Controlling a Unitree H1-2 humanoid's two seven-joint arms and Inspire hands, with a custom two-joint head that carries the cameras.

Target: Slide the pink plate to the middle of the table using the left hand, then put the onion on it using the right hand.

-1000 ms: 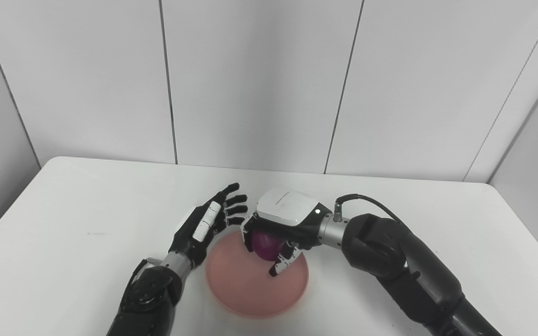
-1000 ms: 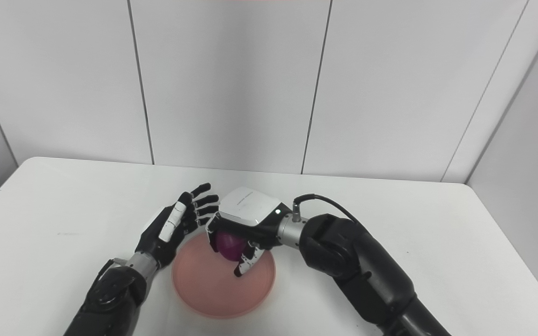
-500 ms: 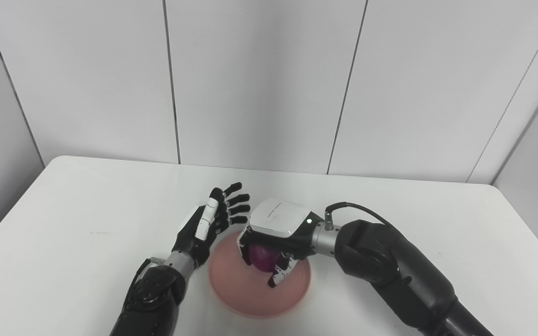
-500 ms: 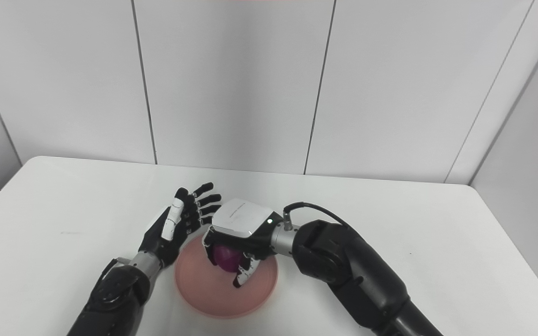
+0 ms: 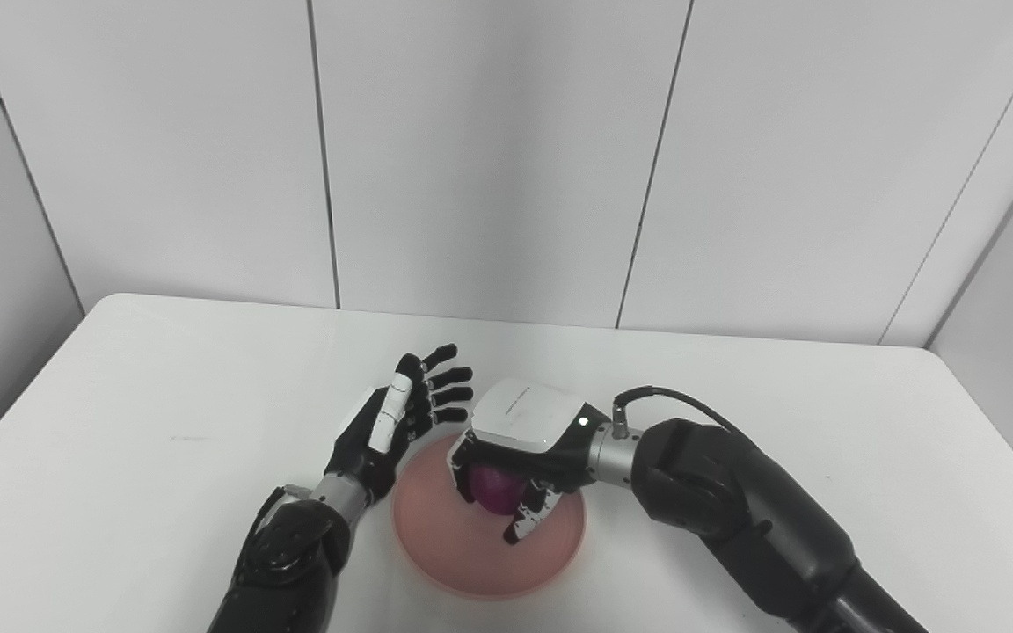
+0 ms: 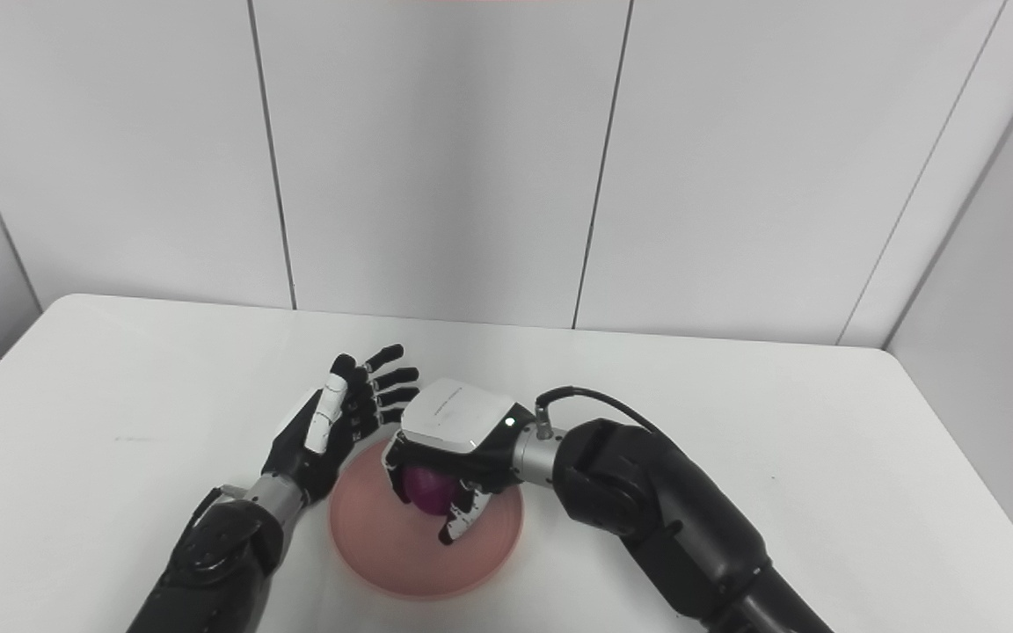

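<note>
A: While your right hand (image 5: pixel 515 457) grips the onion (image 5: pixel 493 486) low over the pink plate (image 5: pixel 471 554), which step are you on?

B: The placing. The plate sits mid-tabletop (image 5: pixel 120 413); your left hand (image 5: pixel 392 422), empty with fingers spread, waits at its ten o'clock rim.

A: Next?

B: Probably lower, then loosen your fingers gently.

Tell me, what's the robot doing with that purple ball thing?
That is an onion. The robot's right hand is wrapped around it, holding it over the pink plate, which sits near the middle of the white table. Whether the onion touches the plate is hidden. The left hand waits open beside the plate's left edge, holding nothing.
</note>
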